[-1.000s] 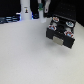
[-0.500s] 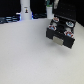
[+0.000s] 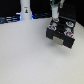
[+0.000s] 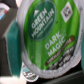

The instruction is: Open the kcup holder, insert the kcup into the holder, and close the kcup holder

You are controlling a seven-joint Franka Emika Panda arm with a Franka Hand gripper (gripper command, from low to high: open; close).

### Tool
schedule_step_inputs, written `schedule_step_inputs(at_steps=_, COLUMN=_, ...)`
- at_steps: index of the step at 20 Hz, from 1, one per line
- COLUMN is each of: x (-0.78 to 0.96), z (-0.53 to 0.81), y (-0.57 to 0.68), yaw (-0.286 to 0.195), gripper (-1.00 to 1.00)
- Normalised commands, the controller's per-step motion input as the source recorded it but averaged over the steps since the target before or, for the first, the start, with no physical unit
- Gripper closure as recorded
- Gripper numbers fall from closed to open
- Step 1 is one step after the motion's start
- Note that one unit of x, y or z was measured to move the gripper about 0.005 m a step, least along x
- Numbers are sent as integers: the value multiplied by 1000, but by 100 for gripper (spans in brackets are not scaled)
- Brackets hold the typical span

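White tabletop, dim backdrop. Kcup [image 4: 46, 37] fills the wrist view, apparently clamped in the gripper [image 3: 55, 11] — teal jaws seen on either side. Kcup holder [image 3: 61, 32] directly below, tray out — insert step; next lower into a slot.

Exterior view is pretty low-res and soft all over, no crisp edges anywhere. The worktop [image 3: 30, 55] is lit bright and even, a pale grey-white wash with hardly any texture, while the background along the top goes dark. The kcup holder [image 3: 61, 33] reads as a near-black box with some inner detail, and a faint soft shadow sits under it, so the light is probably from overhead. The white robot arm base nearly blows out.

Wrist view is way sharper on the kcup [image 4: 47, 37]: its green lid fills the frame and the print is readable, with mild glare on the rim. The edges behind it are blurry and dim.
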Motion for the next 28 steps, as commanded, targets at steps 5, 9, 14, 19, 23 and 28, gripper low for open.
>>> schedule_step_inputs(at_steps=5, x=213, z=-14, y=551, yaw=28, gripper=100)
schedule_step_inputs(at_steps=9, x=160, z=-90, y=365, yaw=22, gripper=100)
schedule_step_inputs(at_steps=14, x=63, z=-181, y=163, yaw=18, gripper=100)
schedule_step_inputs(at_steps=19, x=75, z=52, y=88, yaw=5, gripper=100)
schedule_step_inputs(at_steps=23, x=-18, z=-191, y=39, yaw=3, gripper=100)
schedule_step_inputs(at_steps=28, x=16, z=-79, y=195, yaw=30, gripper=100)
